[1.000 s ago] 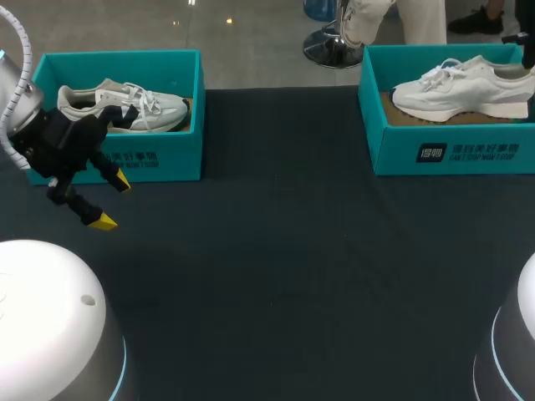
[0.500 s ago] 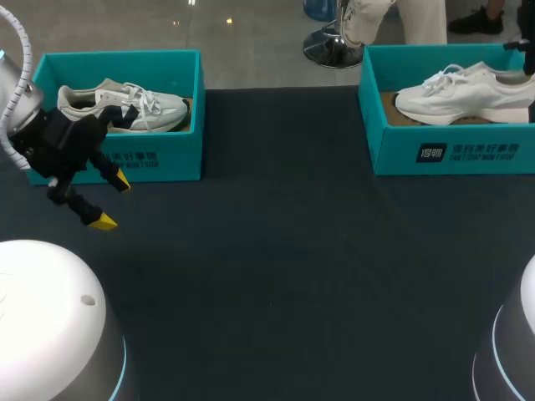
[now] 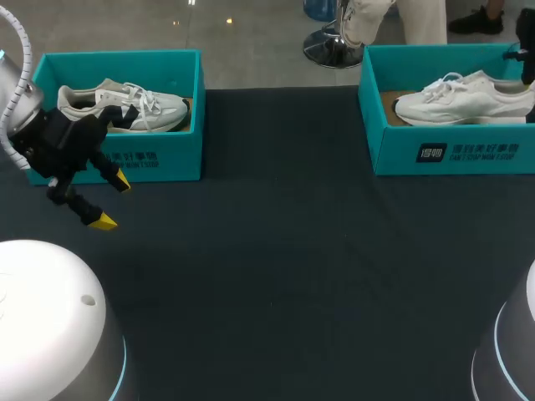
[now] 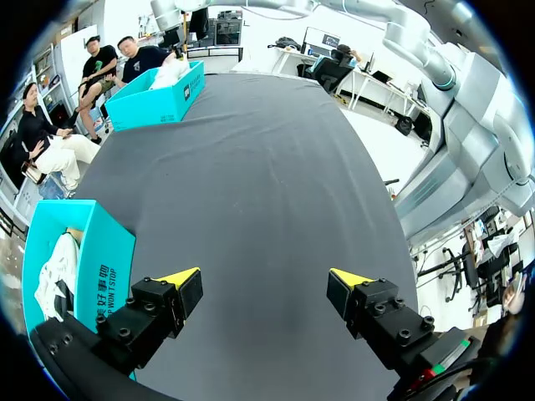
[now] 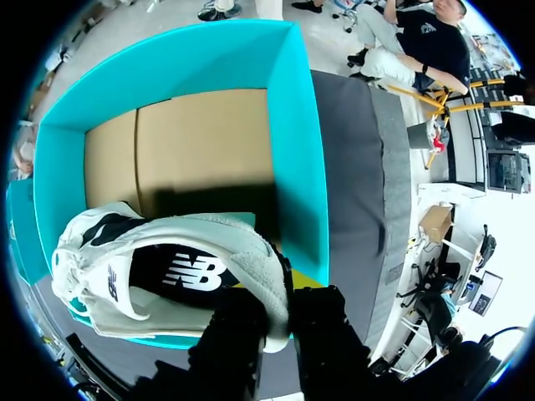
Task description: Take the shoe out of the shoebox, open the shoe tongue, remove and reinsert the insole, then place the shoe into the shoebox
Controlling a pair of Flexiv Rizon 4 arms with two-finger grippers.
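Note:
A white shoe (image 3: 465,95) hangs tilted over the right teal shoebox (image 3: 443,154), its heel towards the table's right edge. My right gripper (image 5: 281,291) is shut on the heel collar of this shoe (image 5: 159,271), holding it above the box's brown cardboard floor (image 5: 188,146). In the head view only a dark bit of the right gripper (image 3: 527,52) shows. My left gripper (image 3: 110,200) hovers open and holds nothing, in front of the left teal shoebox (image 3: 150,159), which holds a second white shoe (image 3: 125,103).
In the left wrist view the left shoebox (image 4: 107,263) stands just beside my left gripper (image 4: 263,284), with dark table cloth (image 4: 251,167) ahead. The right shoebox (image 4: 159,96) is at the far end.
The white shoe in the right box has moved lower, carried by my right gripper. The left arm has not moved.

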